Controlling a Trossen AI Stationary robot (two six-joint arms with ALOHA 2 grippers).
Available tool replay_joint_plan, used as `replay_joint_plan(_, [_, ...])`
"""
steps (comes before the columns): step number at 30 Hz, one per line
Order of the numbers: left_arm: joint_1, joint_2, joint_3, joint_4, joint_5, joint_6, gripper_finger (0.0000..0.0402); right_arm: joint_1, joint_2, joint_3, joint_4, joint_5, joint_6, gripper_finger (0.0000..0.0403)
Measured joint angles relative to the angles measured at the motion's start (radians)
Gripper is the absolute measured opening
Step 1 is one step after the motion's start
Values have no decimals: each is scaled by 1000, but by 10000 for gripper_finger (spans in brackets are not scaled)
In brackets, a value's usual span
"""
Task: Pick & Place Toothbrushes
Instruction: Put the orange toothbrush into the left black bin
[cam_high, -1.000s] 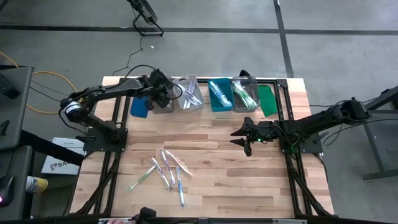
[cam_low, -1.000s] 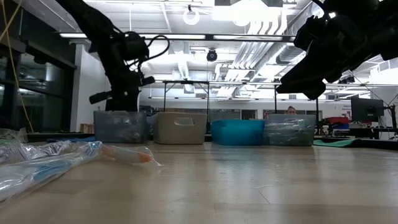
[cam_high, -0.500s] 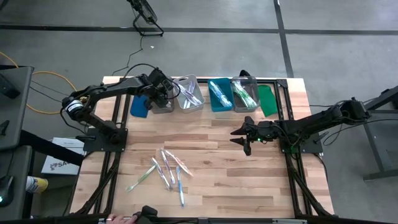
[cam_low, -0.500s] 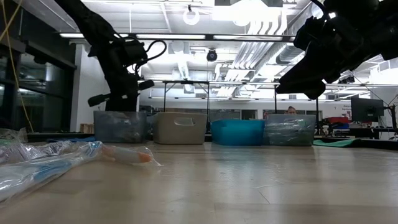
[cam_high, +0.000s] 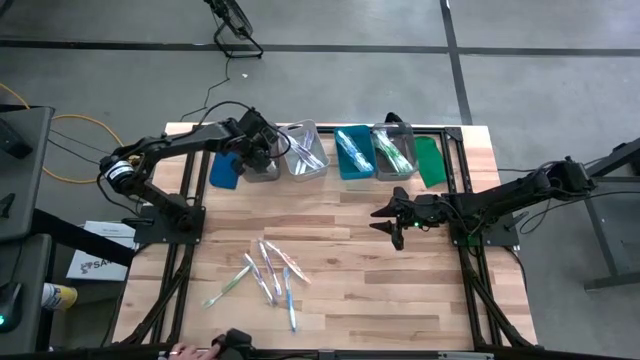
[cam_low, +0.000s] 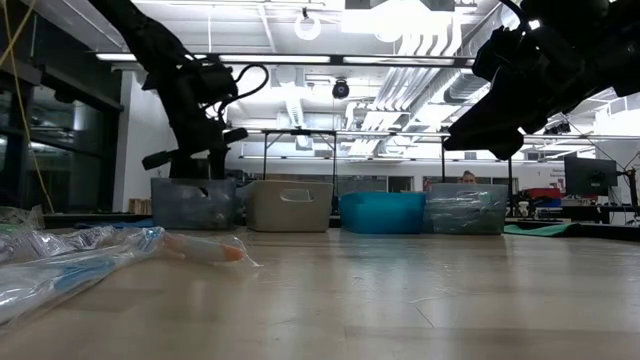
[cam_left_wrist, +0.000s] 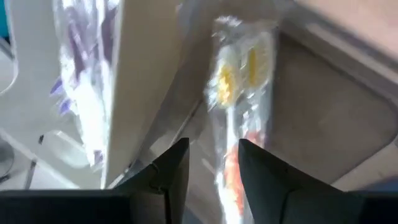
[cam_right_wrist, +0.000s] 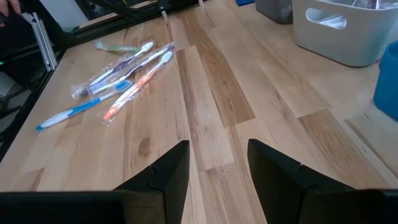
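The left gripper (cam_high: 262, 152) hangs over the grey bin (cam_high: 259, 166) at the left end of the row of bins, its fingers (cam_left_wrist: 171, 180) apart with a wrapped orange toothbrush (cam_left_wrist: 239, 112) lying loose in the bin beyond them. The right gripper (cam_high: 390, 220) hovers above bare table (cam_high: 440, 300) right of centre, its fingers (cam_right_wrist: 171, 177) apart and empty. A loose cluster of wrapped toothbrushes (cam_high: 268, 272) lies on the table's front left, and more sit in the white bin (cam_high: 303, 150), teal bin (cam_high: 354, 152) and clear bin (cam_high: 394, 150).
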Motion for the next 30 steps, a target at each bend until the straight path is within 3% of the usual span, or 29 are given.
replay_joint_plan(4, [-15, -2, 40, -18, -58, -35, 130, 0, 0, 0, 0, 0, 0, 155])
replay_joint_plan(10, [-66, -9, 134, -187, -48, -79, 113, 0, 0, 0, -1, 0, 0, 155])
replay_joint_plan(18, [-174, -9, 210, -429, -48, -318, 95, 0, 0, 0, -31, -4, 23, 155])
replay_joint_plan(26, [-327, -9, 214, -506, -49, -440, 14, 2, 0, 0, -38, -10, 48, 155])
replay_joint_plan(30, [-417, -9, 214, -526, -50, -521, 7, 12, 0, 0, -38, -9, 48, 155])
